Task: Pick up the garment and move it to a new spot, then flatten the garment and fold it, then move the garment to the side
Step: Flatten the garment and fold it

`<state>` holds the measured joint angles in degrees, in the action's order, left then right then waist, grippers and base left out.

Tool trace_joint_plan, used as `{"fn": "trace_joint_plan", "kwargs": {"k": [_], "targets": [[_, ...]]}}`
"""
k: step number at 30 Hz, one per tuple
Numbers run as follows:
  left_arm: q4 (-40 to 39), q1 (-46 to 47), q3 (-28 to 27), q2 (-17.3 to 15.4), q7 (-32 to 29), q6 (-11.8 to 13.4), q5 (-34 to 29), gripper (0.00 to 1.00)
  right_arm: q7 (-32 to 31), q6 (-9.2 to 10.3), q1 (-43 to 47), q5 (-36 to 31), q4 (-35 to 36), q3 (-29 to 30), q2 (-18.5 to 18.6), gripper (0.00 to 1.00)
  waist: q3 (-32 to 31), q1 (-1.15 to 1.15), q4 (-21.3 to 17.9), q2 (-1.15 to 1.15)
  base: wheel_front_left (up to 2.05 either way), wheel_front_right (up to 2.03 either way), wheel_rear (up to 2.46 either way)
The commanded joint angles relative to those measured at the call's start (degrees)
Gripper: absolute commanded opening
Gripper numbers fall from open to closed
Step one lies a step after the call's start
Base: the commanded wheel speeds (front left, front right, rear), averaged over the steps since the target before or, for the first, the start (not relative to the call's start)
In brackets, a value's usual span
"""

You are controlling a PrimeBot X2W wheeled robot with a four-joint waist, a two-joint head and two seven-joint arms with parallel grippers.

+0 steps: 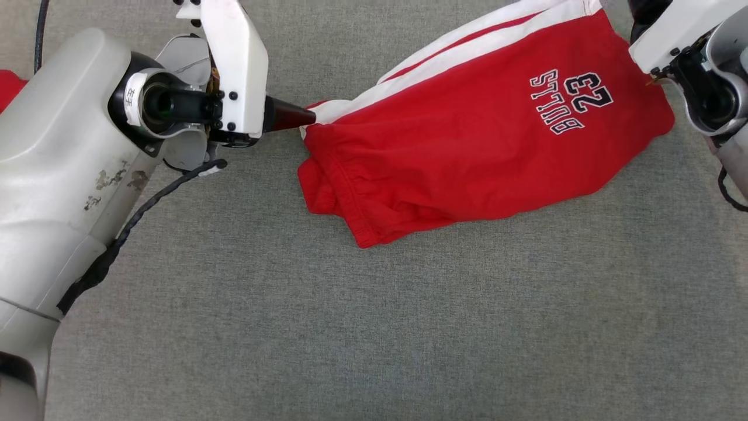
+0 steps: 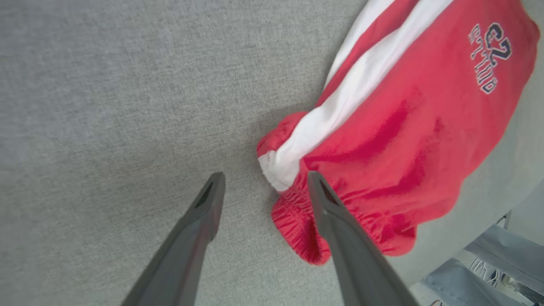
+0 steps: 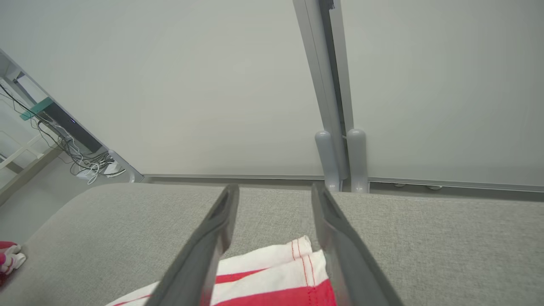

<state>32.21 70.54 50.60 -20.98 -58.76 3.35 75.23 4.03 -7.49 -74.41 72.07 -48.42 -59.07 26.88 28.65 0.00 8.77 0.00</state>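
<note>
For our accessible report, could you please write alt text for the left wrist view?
A pair of red shorts with white side stripes lies rumpled on a grey fabric surface. The left claw is open, its two dark fingers pointing at the gathered waistband end. Navy lettering sits near the shorts' far end.

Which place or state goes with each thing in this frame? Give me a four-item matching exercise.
Things:
1. left gripper
2. right gripper
3. print
4. surface

Places or states:
A. grey, under the shorts
B. open, by the gathered waistband
C. open, over the white hem
D. dark, on red cloth

Pairs: 1-B; 2-C; 3-D; 4-A
</note>
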Motion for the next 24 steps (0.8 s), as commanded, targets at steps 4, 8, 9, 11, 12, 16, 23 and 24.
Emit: {"fn": "trace_joint_plan", "kwargs": {"k": [4,8,9,11,12,16,23,24], "targets": [[0.23,-1.35,0.89,-1.6,0.55,-1.7,-1.24,1.0,5.79,0.01,1.93,0.32,0.77,-0.9,-0.33,1.0,-2.93,0.0,-0.11,0.0,0.0,0.0,0.0],[-1.18,-2.78,0.58,-3.08,4.32,-4.04,-2.65,1.0,10.1,0.01,4.16,-0.05,1.58,-1.44,-0.07,1.0,-6.81,0.0,-0.31,0.0,0.0,0.0,0.0],[-1.6,-3.22,0.32,-3.51,6.53,-4.78,-3.49,1.0,10.58,0.0,4.93,-0.26,1.62,-1.42,-0.14,1.0,-7.93,0.0,-0.4,0.0,0.0,0.0,0.0],[-2.47,-4.55,-0.33,-4.25,12.32,-5.9,-5.33,1.0,11.06,0.0,6.86,-0.72,1.3,-1.21,-0.36,1.0,-10.08,0.0,-0.59,0.0,0.0,0.0,0.0],[-2.78,-5.45,-0.58,-4.56,15.51,-6.22,-6.58,1.0,11.15,0.0,7.8,-0.92,0.98,-1.08,-0.44,1.0,-11.06,0.0,-0.64,0.0,0.0,0.0,0.0],[-4.05,-9.88,-1.45,-5.91,28.84,-5.65,-11.54,1.0,11.21,0.0,11.59,-2.5,0.67,2.54,-0.64,1.0,-14.08,0.0,-0.63,0.0,0.0,0.0,0.0],[-8.67,-20.44,-3.98,-6.58,50.64,-1.6,-17.29,1.0,11.24,0.0,18.57,-3.94,-1.1,6.19,-0.57,1.0,-15.24,0.0,1.25,0.0,0.0,0.0,0.0],[-9.57,-21.88,-4.07,-6.71,53.29,-1.01,-18.08,1.0,11.25,0.0,19.15,-3.7,-1.63,6.34,-0.52,1.0,-15.07,0.0,1.67,0.0,0.0,0.0,0.0]]}}
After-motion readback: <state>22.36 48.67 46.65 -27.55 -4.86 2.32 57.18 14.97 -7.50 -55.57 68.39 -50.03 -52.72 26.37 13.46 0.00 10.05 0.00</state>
